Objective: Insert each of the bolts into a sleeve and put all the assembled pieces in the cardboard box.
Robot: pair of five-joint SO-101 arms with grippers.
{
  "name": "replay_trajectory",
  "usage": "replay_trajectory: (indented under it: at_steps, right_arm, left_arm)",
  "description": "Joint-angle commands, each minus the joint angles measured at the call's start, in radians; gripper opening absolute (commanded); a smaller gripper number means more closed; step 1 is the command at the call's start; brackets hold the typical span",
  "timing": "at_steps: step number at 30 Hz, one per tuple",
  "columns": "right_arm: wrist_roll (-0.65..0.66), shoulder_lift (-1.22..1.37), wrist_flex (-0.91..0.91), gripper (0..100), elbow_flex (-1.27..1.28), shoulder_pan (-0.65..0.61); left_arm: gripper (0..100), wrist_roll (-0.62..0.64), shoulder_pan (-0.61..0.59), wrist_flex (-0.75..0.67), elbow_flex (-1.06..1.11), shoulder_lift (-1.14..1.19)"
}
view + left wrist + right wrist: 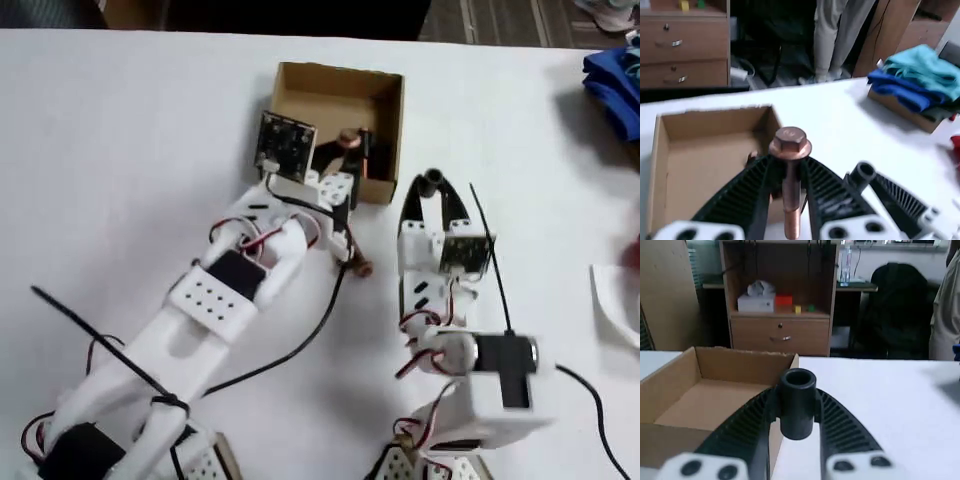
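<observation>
My left gripper (788, 167) is shut on a copper bolt (789, 150), held upright with its hex head on top. In the high view this gripper (350, 152) and the bolt (349, 138) sit at the near right corner of the cardboard box (300, 85). My right gripper (797, 407) is shut on a black sleeve (797, 400), bore facing up. It is held above the table (120, 150) just right of the box, where the sleeve (433, 181) shows between its fingertips. From the left wrist, the sleeve (863, 172) appears close beside the bolt. The box (705, 150) lies behind both.
A second copper piece (362, 267) lies on the table near the left arm's cable. Folded blue and teal cloth (612, 85) sits at the far right edge, with a white object (615, 300) below it. Black cables trail across the near table.
</observation>
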Motion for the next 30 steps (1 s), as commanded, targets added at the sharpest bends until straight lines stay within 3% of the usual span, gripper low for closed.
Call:
replay_trajectory:
  at_steps: [1, 7, 12, 17, 21, 30]
  right_arm:
    - [0.018, 0.036, -0.127, 2.0, 0.002, -0.036]
    - [0.080, 0.039, -0.145, 2.0, 0.029, -0.113]
    - [0.080, 0.039, -0.145, 2.0, 0.029, -0.114]
    - [0.078, 0.041, -0.142, 2.0, 0.029, -0.119]
    - [0.078, 0.041, -0.142, 2.0, 0.029, -0.119]
    - [0.078, 0.042, -0.137, 2.0, 0.029, -0.119]
  left_arm:
    - [3, -0.005, 0.031, -0.029, -0.127, 0.020]
    - [3, -0.005, 0.046, -0.021, -0.294, 0.184]
    - [3, -0.006, 0.133, 0.043, -0.280, 0.155]
    - [3, -0.054, 0.141, 0.040, -0.278, 0.175]
    - [3, -0.127, 0.141, -0.075, -0.275, 0.236]
    - [3, -0.133, 0.141, -0.207, -0.274, 0.282]
